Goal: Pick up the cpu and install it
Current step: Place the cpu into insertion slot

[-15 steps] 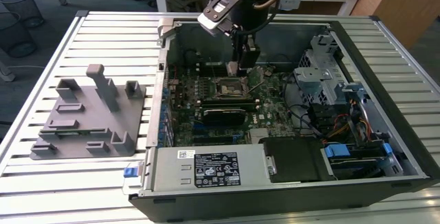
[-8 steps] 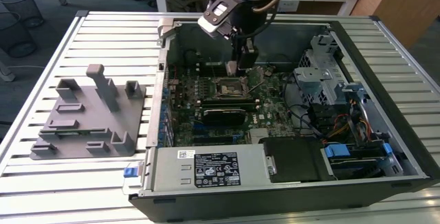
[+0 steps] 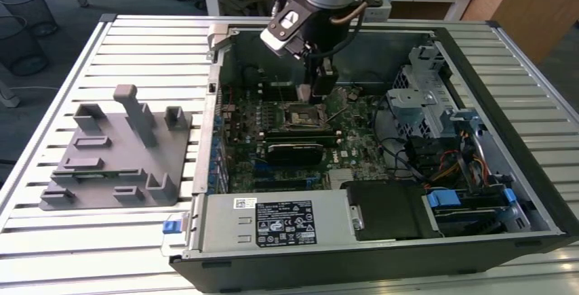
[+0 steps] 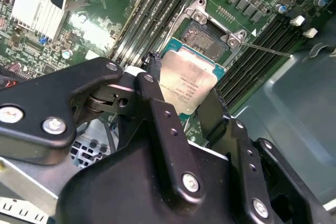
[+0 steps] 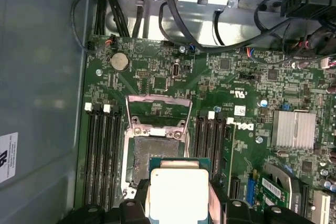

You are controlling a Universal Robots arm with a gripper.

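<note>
The cpu (image 4: 188, 81), a flat square chip with a silvery top, is pinched by its edges between my two black fingers (image 4: 157, 103). My gripper (image 4: 184, 92) is shut on it. In the first wrist view the cpu (image 5: 178, 188) hangs partly over the near side of the open socket (image 5: 153, 150), whose metal load plate (image 5: 157, 109) is flipped up. In the exterior view my gripper (image 3: 312, 95) reaches down into the computer case (image 3: 533, 193), just above the black socket (image 3: 303, 115) on the motherboard. The cpu is apart from the socket, a little above it.
A grey plastic fixture (image 3: 118, 152) with upright blocks lies on the slatted table at the exterior view's left. Memory slots (image 5: 102, 156) flank the socket. A thin socket lever (image 4: 262, 50) sticks out sideways. Cables and drive cages (image 3: 425, 105) fill the case's right side.
</note>
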